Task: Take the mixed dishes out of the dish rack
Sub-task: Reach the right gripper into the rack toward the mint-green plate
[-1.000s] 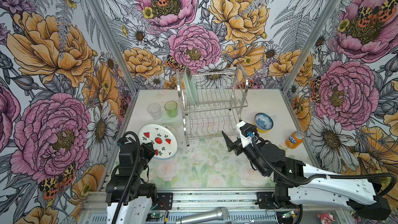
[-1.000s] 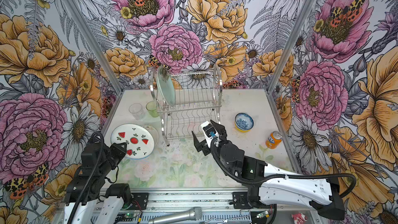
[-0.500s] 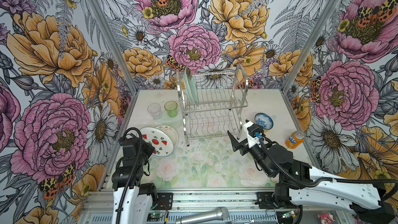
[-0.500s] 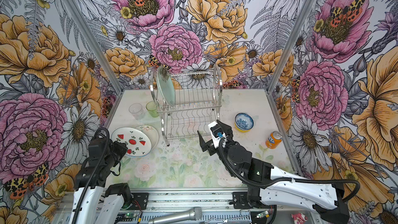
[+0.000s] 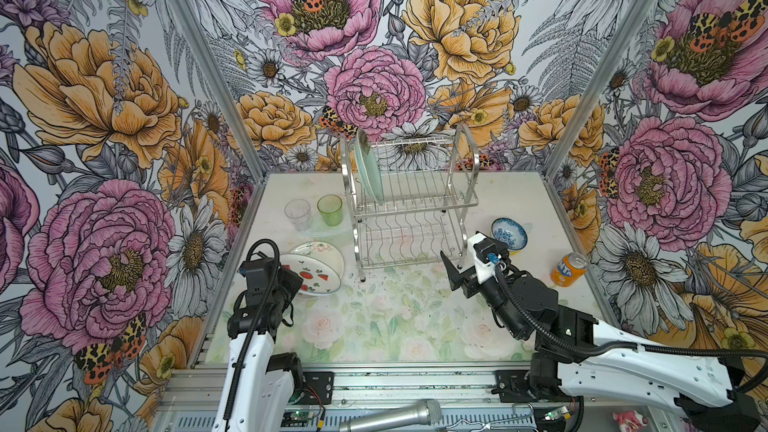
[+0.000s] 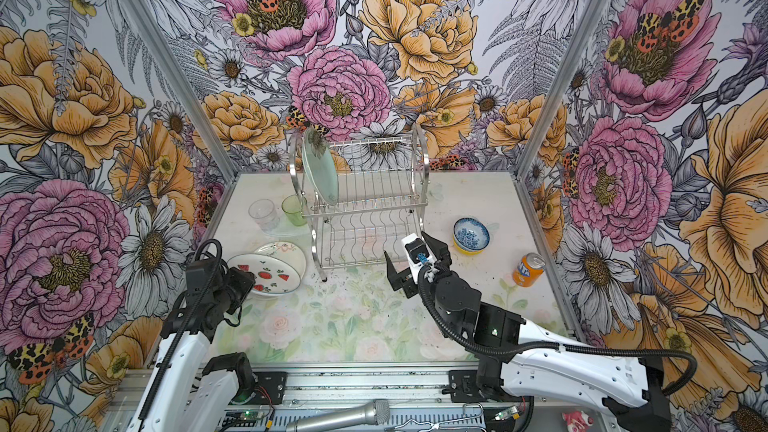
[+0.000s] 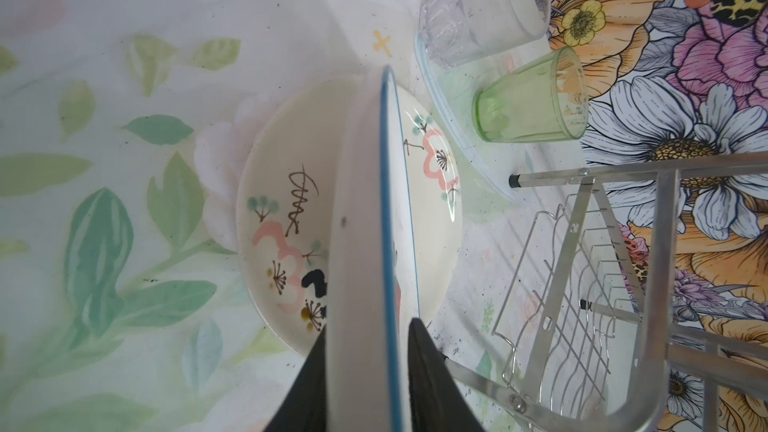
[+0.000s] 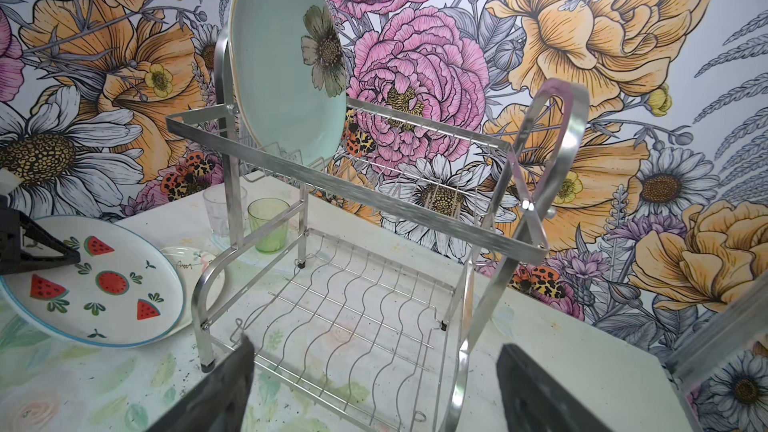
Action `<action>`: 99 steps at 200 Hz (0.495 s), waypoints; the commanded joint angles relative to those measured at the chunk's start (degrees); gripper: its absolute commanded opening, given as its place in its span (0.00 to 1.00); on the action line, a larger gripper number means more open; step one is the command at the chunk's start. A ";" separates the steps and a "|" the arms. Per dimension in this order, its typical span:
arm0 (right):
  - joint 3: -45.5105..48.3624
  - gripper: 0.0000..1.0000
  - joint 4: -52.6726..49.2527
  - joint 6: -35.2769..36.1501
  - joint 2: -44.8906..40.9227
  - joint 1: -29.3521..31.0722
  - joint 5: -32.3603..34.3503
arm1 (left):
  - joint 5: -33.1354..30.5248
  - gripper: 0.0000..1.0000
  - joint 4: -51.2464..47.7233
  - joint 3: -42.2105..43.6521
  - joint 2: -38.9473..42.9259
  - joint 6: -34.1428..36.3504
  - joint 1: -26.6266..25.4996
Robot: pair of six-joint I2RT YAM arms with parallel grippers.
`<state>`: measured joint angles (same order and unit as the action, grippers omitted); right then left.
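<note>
On the left of the surface point(image 5: 395, 317), in both top views, the left gripper point(image 5: 291, 280) sits at the near rim of the watermelon plate point(image 5: 318, 274), which lies partly over the cream plate point(image 5: 322, 252). If it is let go unevenly, it could slide off or clack against the plate beneath. The right gripper point(image 6: 411, 249) hangs with its jaws wide apart and empty before the dish rack point(image 5: 409, 209). The rack's one remaining dish, the pale green plate point(image 5: 368, 168), stands upright at the left end of the upper shelf. The blue bowl point(image 5: 509, 232) and the soda can point(image 5: 568, 270) sit well clear to the right. In the left wrist view, the fingers point(image 7: 419, 367) flank the plate's rim, but I cannot tell whether they pinch it or are slack; pulling back while caught would drag the plate. The clear glass point(image 7: 482, 6) and the green tumbler point(image 7: 532, 97) stand just beside the rack's leg. In the right wrist view, the green plate leans close to the arched handle, with the shelf's front bar below it. Both crowd a reach, and a glancing touch could tip the plate out toward the glasses or shove the light rack.
</note>
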<state>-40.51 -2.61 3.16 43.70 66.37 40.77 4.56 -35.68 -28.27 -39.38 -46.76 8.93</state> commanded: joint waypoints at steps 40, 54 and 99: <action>0.28 0.93 -0.20 -1.71 1.56 -2.48 -0.47 | 0.54 0.53 5.35 0.15 -3.11 2.54 0.74; 0.26 0.93 -0.20 -1.76 1.47 -3.22 -0.81 | 0.45 0.62 5.33 0.21 -3.59 2.97 0.89; -0.01 0.93 -0.20 -2.09 2.99 -4.63 -1.66 | -0.65 0.88 4.33 -1.19 -5.26 5.96 1.36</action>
<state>-40.27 -2.76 2.11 45.50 62.24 40.10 4.51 -34.02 -28.05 -44.38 -43.22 9.67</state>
